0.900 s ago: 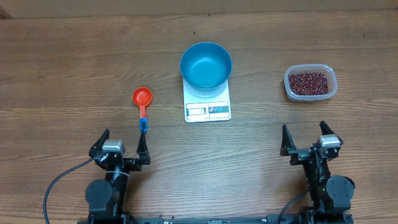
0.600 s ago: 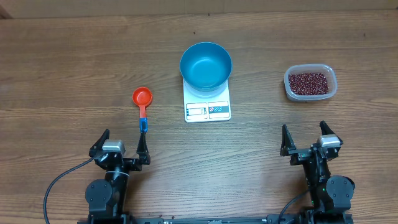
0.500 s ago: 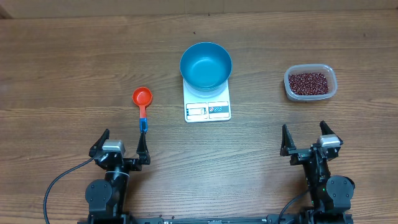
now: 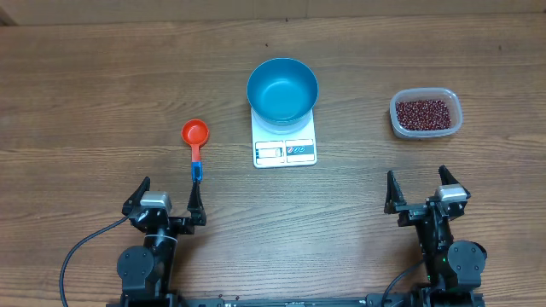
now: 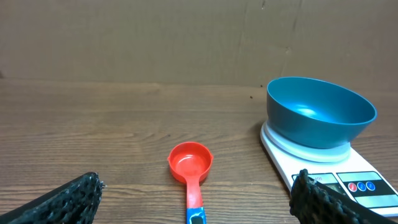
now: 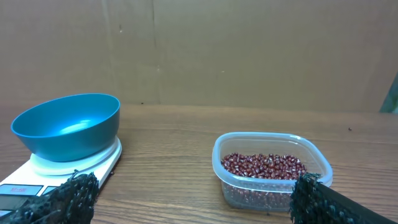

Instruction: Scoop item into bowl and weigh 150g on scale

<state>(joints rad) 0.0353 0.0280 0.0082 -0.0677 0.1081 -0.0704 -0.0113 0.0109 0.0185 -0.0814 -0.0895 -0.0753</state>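
Wooden table (image 4: 85, 85), beans (image 4: 425, 112) in tub (image 4: 396, 120) ahead of released right hand (image 4: 416, 176), left hand (image 4: 169, 183) released too

No text you can read.
Your scale (image 4: 285, 141) has a display (image 4: 269, 153) and blue-marked buttons (image 4: 299, 150) along its near edge, but the print there is too small and blurred to make out from any view.

Blue bowl (image 4: 282, 89) upright, empty, sitting on the far part of the flat white scale (image 4: 285, 151), display edge uncovered. Dark red beans (image 4: 422, 113) piled in clear tub (image 4: 458, 109), well right of the scale.
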